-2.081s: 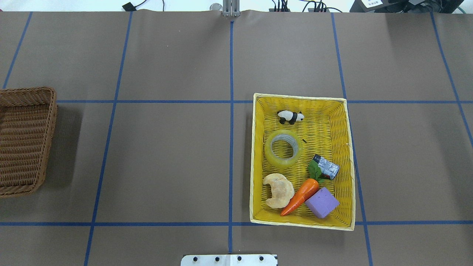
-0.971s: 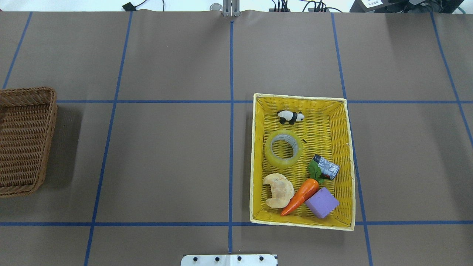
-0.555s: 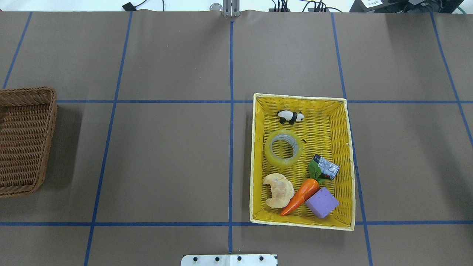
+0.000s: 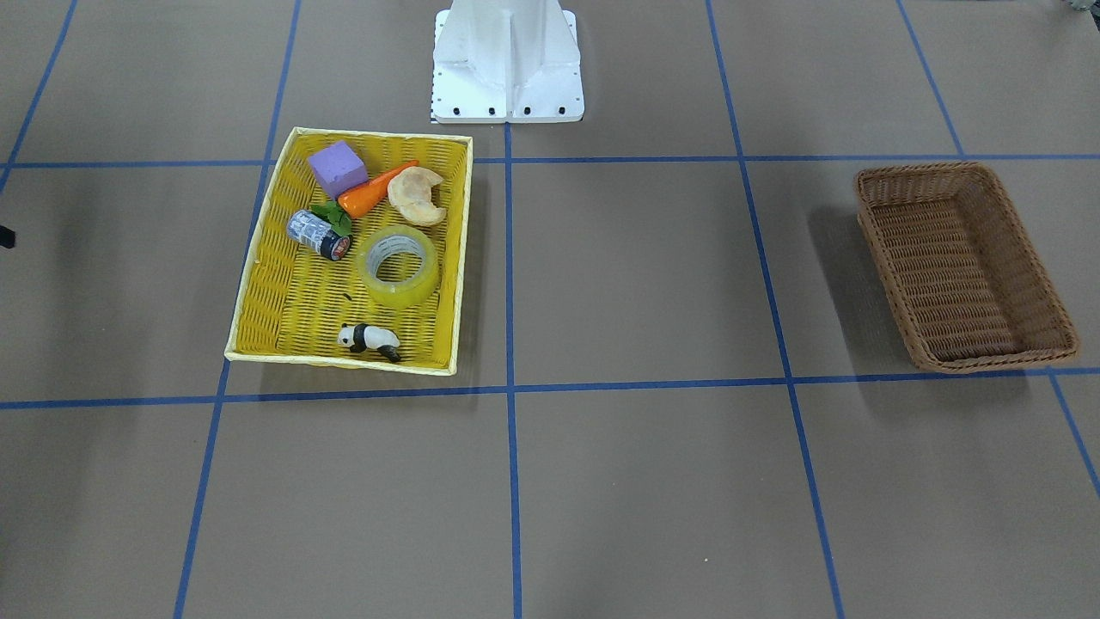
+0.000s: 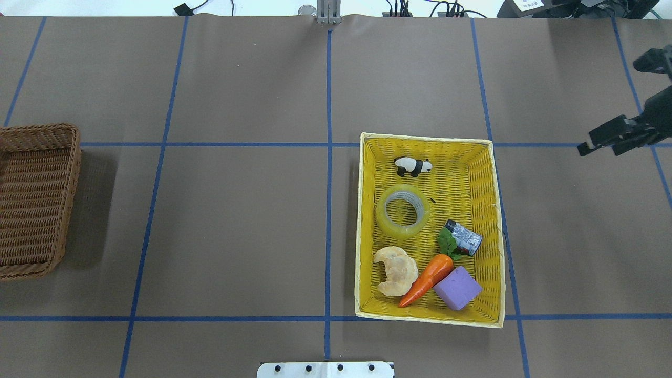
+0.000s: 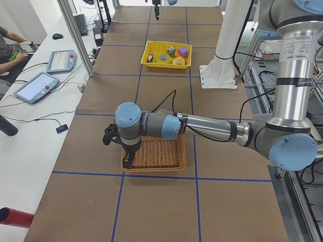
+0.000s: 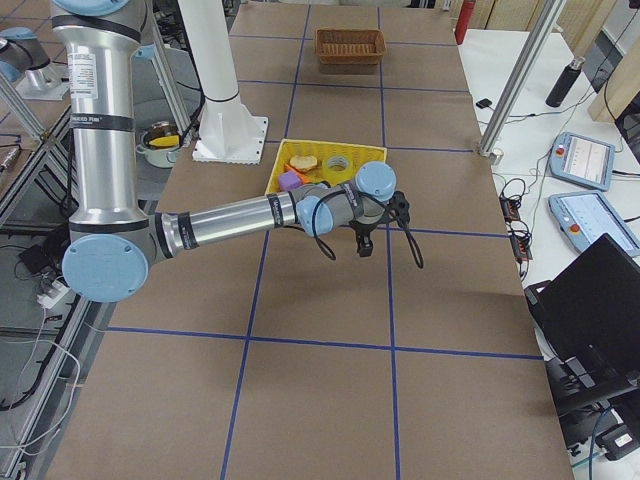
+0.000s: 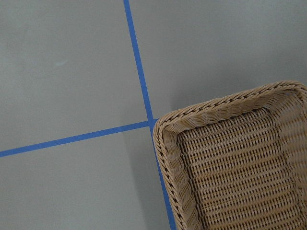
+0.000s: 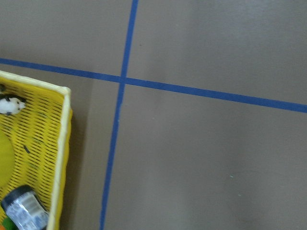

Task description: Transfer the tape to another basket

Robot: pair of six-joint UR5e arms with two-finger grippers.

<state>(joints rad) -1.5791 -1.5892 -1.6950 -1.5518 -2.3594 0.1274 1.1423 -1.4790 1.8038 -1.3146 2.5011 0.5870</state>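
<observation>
The tape [image 5: 402, 211], a yellowish translucent roll, lies flat in the middle of the yellow tray-basket [image 5: 362, 226]; it also shows in the front view [image 4: 398, 267]. The brown wicker basket [image 5: 31, 199] [image 4: 962, 266] stands empty at the table's left end, far from the tape. My right gripper [image 5: 598, 151] hovers open and empty at the right edge, well right of the tray. My left gripper [image 6: 127, 162] shows only in the exterior left view, above the brown basket's [image 6: 154, 154] outer corner; it is open. The left wrist view shows that basket's corner [image 8: 216, 110].
The tray also holds a panda figure [image 5: 412, 166], a silver-blue cylinder [image 5: 463, 237], a croissant [image 5: 396, 270], a carrot [image 5: 428, 278] and a purple block [image 5: 457, 287]. The robot's white base [image 4: 507, 60] stands at the near table edge. Blue tape lines grid the brown table.
My right gripper has come into the overhead view at the right edge; it was out of view before. The tape, both baskets and the other objects have not moved.
</observation>
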